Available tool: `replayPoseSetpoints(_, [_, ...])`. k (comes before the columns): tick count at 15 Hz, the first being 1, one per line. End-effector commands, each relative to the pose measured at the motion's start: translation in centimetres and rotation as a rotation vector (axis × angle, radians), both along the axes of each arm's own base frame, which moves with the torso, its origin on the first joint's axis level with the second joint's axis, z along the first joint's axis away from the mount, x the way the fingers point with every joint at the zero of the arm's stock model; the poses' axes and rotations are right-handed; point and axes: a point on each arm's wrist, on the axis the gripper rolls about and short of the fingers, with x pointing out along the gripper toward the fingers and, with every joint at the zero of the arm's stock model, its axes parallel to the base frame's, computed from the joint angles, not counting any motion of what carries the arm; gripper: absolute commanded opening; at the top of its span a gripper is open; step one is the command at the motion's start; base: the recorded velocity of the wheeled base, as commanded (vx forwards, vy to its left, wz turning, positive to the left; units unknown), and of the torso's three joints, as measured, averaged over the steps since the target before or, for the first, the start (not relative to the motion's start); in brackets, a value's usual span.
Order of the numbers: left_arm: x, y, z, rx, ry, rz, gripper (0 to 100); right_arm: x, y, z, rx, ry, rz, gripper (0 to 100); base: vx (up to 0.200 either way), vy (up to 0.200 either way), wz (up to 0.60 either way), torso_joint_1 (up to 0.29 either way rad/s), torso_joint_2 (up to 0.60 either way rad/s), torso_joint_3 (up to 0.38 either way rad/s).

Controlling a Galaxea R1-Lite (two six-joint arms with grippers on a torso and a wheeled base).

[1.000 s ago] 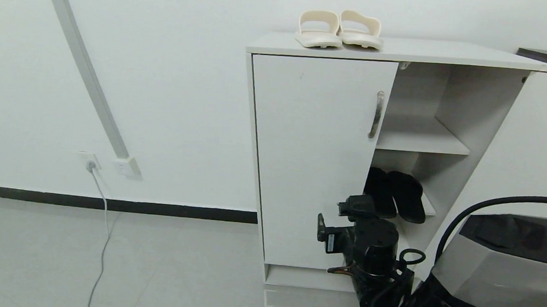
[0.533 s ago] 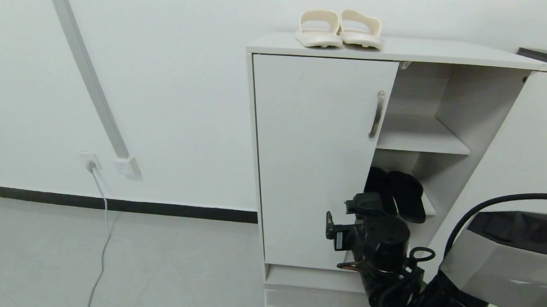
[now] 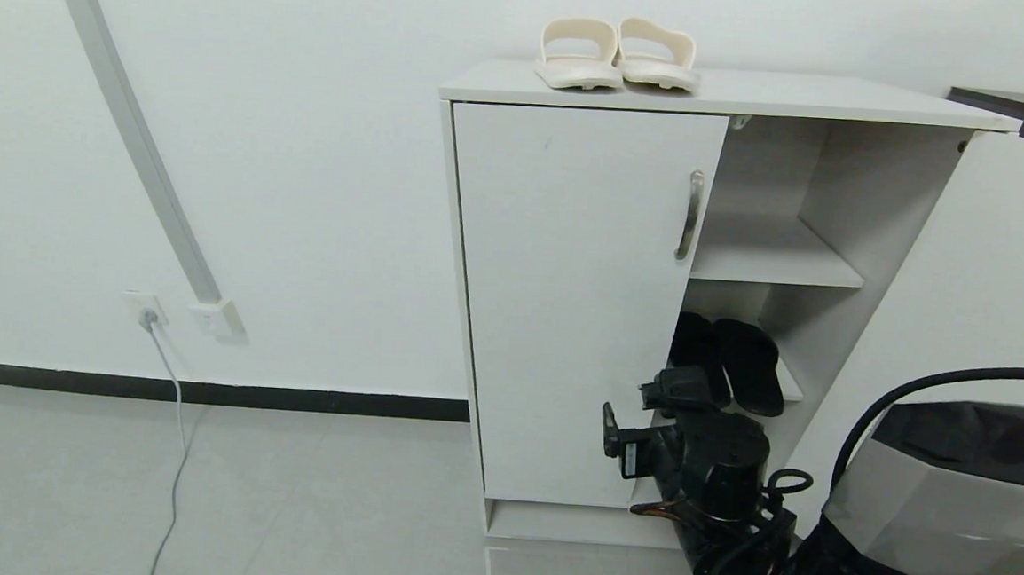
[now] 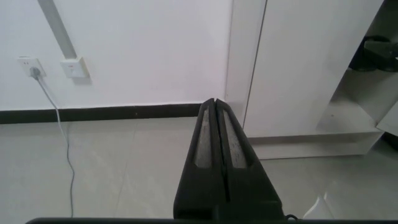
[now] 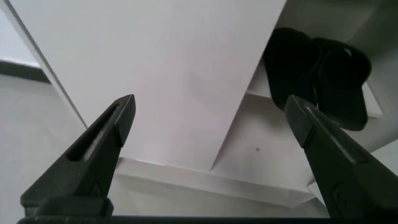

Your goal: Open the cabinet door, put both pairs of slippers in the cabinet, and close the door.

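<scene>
On the left wall: a socket (image 3: 146, 311) with a grey cord (image 3: 173, 427) running down to the floor, and a white box (image 3: 218, 318) beside it at the foot of a slanted conduit (image 3: 122, 121). The left wrist view takes the same fittings in from low down.
Left gripper (image 4: 214, 107): fingers pressed flat together with nothing between them, over the floor tiles, well apart from the cabinet.
Cabinet (image 3: 524, 82): white; the left door (image 3: 564, 308) is closed, with a metal handle (image 3: 687, 216) at its right edge.
Cream slippers (image 3: 617, 54): side by side on the cabinet top, seen from the head.
Right gripper (image 5: 210, 106): spread wide and holding nothing, low before the closed door's right edge.
Writing: a small sticker (image 3: 629, 459) on the right wrist, print too small to read.
Black slippers (image 3: 730, 363): side by side on the lower shelf (image 3: 792, 392); the right wrist view sees them from above.
Right door (image 3: 1002, 264): swung open.
</scene>
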Motion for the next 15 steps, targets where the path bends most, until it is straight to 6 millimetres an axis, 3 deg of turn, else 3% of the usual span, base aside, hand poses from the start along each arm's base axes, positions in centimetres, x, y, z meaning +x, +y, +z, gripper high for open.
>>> replayPoseSetpoints(1, [0.01, 0.0, -0.01, 0.0, 0.002, 0.0, 0, -0.01, -0.02, -0.06, -0.005, -0.001, 0.008, 100, 0.0, 0.0, 0.0, 0.0, 0.0, 0.0])
replayPoseSetpoints(8, [0.01, 0.0, -0.01, 0.0, 0.002, 0.0, 0, -0.05, -0.06, -0.14, -0.012, 0.0, 0.007, 100, 0.0, 0.0, 0.0, 0.0, 0.0, 0.0])
replayPoseSetpoints(15, [0.01, 0.0, -0.01, 0.0, 0.002, 0.0, 0, -0.1, -0.03, -0.16, -0.013, 0.0, 0.009, 100, 0.0, 0.0, 0.0, 0.043, -0.35, -0.309])
